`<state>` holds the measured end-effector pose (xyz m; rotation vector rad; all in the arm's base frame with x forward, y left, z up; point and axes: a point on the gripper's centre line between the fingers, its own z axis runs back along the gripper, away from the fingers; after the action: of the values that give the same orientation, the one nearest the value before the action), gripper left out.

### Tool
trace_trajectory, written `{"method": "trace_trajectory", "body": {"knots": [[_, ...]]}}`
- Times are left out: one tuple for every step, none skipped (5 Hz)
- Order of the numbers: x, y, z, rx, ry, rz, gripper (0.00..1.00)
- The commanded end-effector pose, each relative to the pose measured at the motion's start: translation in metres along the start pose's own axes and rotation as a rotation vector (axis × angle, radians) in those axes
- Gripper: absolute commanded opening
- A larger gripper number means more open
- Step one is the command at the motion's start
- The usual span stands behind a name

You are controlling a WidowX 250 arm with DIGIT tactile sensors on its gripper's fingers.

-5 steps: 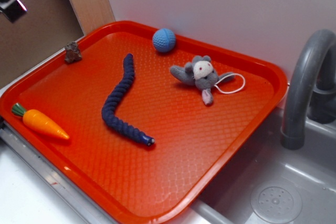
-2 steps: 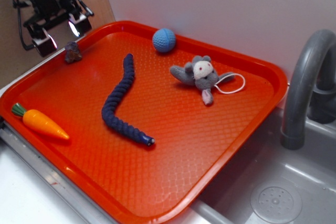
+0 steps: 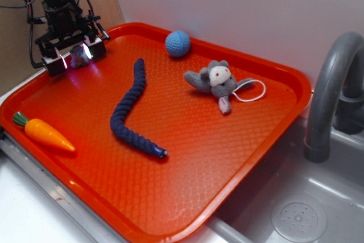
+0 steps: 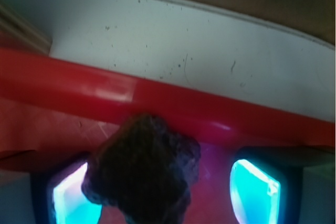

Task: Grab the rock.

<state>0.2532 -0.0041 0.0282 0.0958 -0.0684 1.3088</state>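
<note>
**Gripper straddling the rock at the tray's far-left corner**

Here we count one red plastic tray point(image 3: 239, 157) with a fine waffle-textured floor, carrying five loose items. The single rock point(image 3: 78, 56), lumpy, dark grey-brown and rough-faced, sits at about 10 o'clock on the tray, just beside the raised rim. One gripper point(image 3: 75, 57) stands over it with its jaws spread, one finger on each side of the stone; in the wrist view the rock point(image 4: 142, 174) lies nearer one glowing pad point(image 4: 255, 190), and we cannot tell whether either pad touches it. One knitted blue ball point(image 3: 177, 44) lies at 12 o'clock, one grey plush mouse point(image 3: 215, 82) at 2 o'clock, one braided navy rope point(image 3: 130, 109) near the centre, and one smooth orange carrot point(image 3: 44, 132) at 8 o'clock. One curved grey faucet point(image 3: 330, 83) rises beside the tray.
</note>
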Motion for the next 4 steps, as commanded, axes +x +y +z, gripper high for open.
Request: {"method": "trace_trajectory", "body": {"knots": [[0.002, -0.002, 0.011, -0.047, -0.029, -0.026, 0.0], [-0.007, 0.006, 0.034, -0.156, 0.013, -0.164, 0.0], [-0.014, 0.021, 0.076, -0.297, 0.066, -0.364, 0.0], [-0.027, 0.034, 0.125, -0.45, 0.078, -0.538, 0.0]]}}
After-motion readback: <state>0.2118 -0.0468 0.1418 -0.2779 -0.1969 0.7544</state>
